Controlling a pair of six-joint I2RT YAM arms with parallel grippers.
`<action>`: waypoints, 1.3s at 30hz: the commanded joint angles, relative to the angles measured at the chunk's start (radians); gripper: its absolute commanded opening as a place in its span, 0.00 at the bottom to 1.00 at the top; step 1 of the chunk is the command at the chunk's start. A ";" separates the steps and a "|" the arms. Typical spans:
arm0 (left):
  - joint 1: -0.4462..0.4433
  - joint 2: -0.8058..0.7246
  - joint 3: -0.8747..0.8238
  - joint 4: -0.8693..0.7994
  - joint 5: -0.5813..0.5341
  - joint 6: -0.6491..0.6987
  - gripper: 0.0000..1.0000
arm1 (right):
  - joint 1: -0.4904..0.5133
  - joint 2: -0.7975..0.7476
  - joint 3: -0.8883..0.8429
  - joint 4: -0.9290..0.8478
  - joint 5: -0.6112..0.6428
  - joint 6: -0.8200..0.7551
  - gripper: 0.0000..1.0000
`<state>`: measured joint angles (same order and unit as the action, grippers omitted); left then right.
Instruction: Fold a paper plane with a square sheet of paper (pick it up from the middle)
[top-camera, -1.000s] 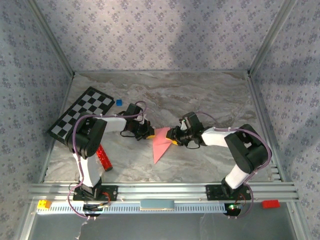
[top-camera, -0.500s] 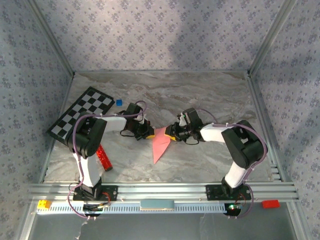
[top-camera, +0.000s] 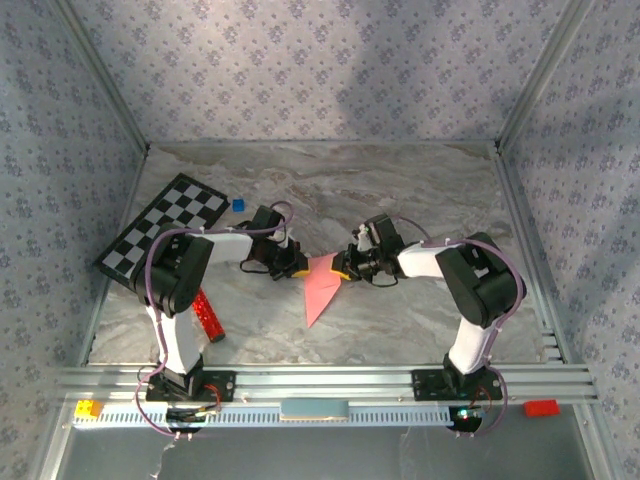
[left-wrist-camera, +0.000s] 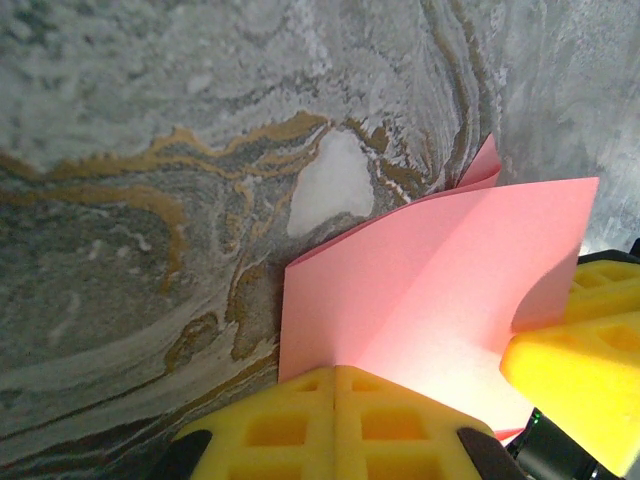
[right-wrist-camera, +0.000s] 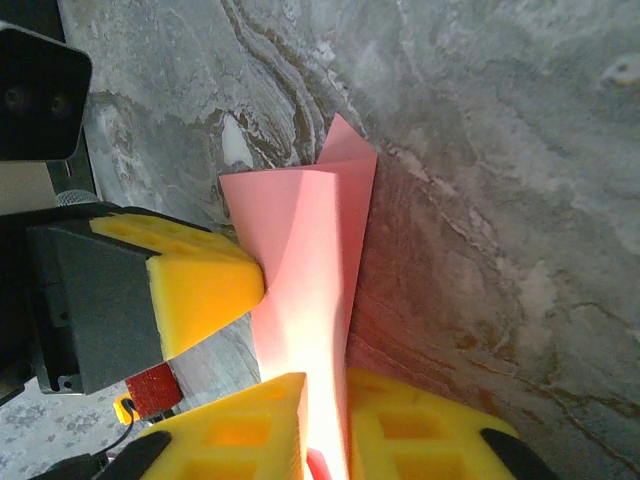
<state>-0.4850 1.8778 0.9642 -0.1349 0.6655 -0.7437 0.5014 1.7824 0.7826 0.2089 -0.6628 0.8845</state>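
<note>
Looks to me like the step here is setting a crease at the wide far end of the salmon-pink sheet of thin paper (top-camera: 320, 288). It's already down to a narrow triangle in the middle of the grey marbled tabletop (top-camera: 420, 190), sharp tip pointing near. The left gripper (left-wrist-camera: 335, 375) has its yellow pads pressed flat together on one edge of the paper. The right gripper (right-wrist-camera: 325, 385) has its pads closing on a fold from the opposite side, with just the pink layer between them. In the wrist views the layers fan up off the table in a loose V, so nothing is flat yet. My take: move both grips together and slowly, because thin paper like this will buckle or rip if one side pulls ahead. I'd line the edges up before pressing anything down, then flatten the fold against the table rather than in the air. Pose-wise, both arms come in from their near-edge bases with elbows out to the sides and forearms low. The wrists are turned inward so the two grippers face each other nose to nose, just beside one another across the paper. The black-and-white checkerboard (top-camera: 165, 225) and the red glittery bar (top-camera: 208, 315) sit well off to the left.
</note>
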 joint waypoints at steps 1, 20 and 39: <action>0.007 0.018 -0.005 -0.053 -0.033 0.019 0.00 | -0.005 0.011 0.018 -0.027 -0.027 -0.024 0.12; -0.183 -0.297 -0.036 -0.113 -0.325 0.307 0.39 | -0.024 -0.252 -0.190 0.108 0.254 0.355 0.01; -0.596 -0.289 -0.070 -0.136 -0.877 0.461 0.47 | -0.021 -0.265 -0.197 0.098 0.267 0.407 0.02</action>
<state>-1.0603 1.5696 0.8909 -0.2592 -0.1089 -0.3069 0.4801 1.5333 0.5903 0.3077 -0.4141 1.2732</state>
